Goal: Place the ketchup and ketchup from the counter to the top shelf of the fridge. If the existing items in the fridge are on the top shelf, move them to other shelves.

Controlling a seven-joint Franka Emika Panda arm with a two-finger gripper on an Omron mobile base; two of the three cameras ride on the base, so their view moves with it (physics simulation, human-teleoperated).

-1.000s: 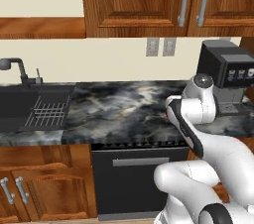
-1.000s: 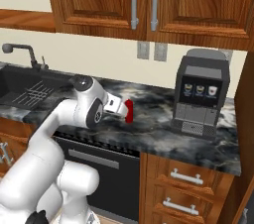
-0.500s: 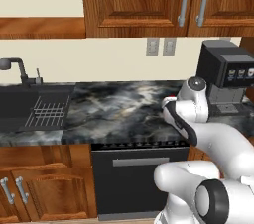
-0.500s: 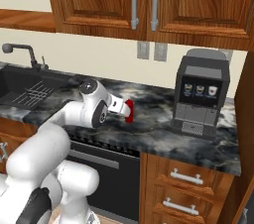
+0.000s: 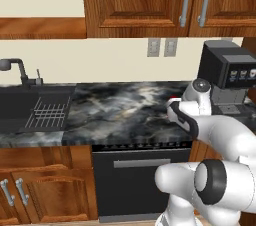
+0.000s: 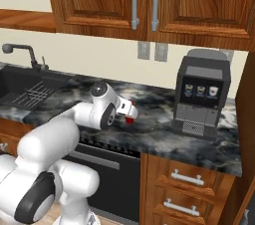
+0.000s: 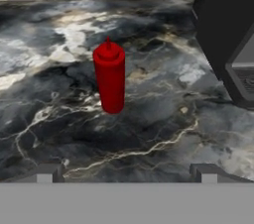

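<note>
Sink [image 5: 35, 107] far left. Ketchup bottle [image 7: 109, 77], all dark red w/ pointed nozzle, stands upright on the marbled table [image 7: 59, 119], ahead of the wide-open jaws [image 7: 126, 172], left of centre betw. fingertips [image 7: 47, 172], apart. Coffee machine [image 6: 201, 94] on right

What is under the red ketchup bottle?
The ketchup bottle stands upright on the bare counter; nothing else lies beneath it. Its base hides the contact patch.
</note>
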